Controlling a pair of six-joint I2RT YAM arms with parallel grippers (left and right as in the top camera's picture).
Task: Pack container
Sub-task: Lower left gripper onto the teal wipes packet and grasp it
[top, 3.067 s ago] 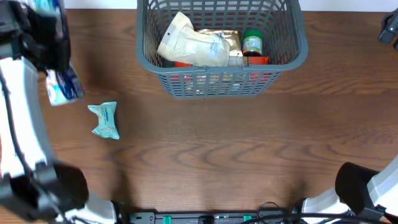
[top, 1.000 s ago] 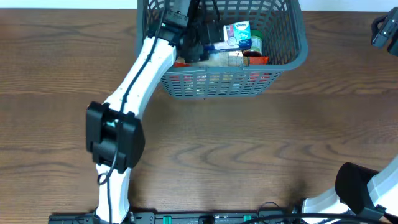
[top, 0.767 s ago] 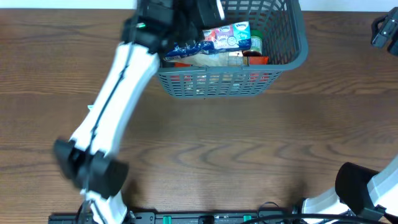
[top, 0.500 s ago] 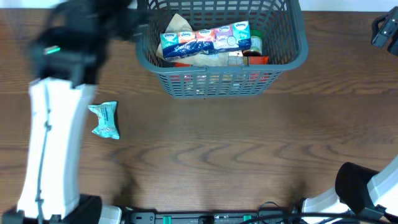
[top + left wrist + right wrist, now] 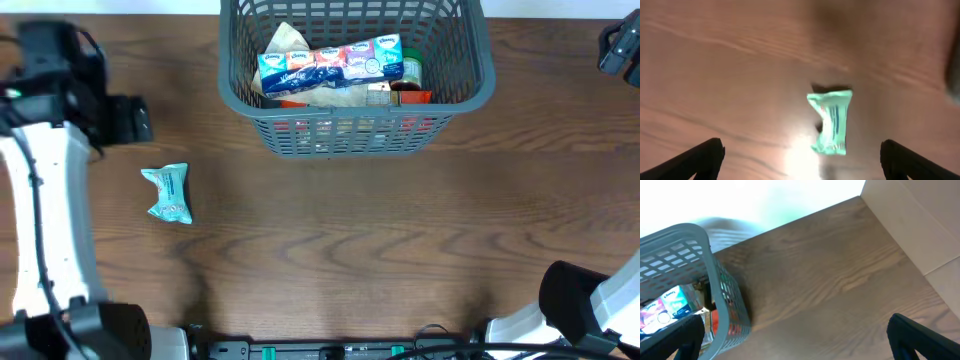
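**Tissue pack in the basket, one packet left on the tabletop**

The left arm (image 5: 45, 200) has dropped the tissue pack (image 5: 330, 62) across the top of the goods in the basket (image 5: 350, 135). The basket stands at the middle of the far edge of the tabletop (image 5: 350, 250). The arm has since swung back out to the left edge. Its jaws stand wide apart and hold nothing, and its wrist camera looks down on a small teal packet (image 5: 831, 121) lying alone near that edge. That packet seems to be the only thing not yet packed, so it is probably the next pick. The right arm (image 5: 622, 45) waits at the far right corner, jaws apart and empty, with the basket off to its side.
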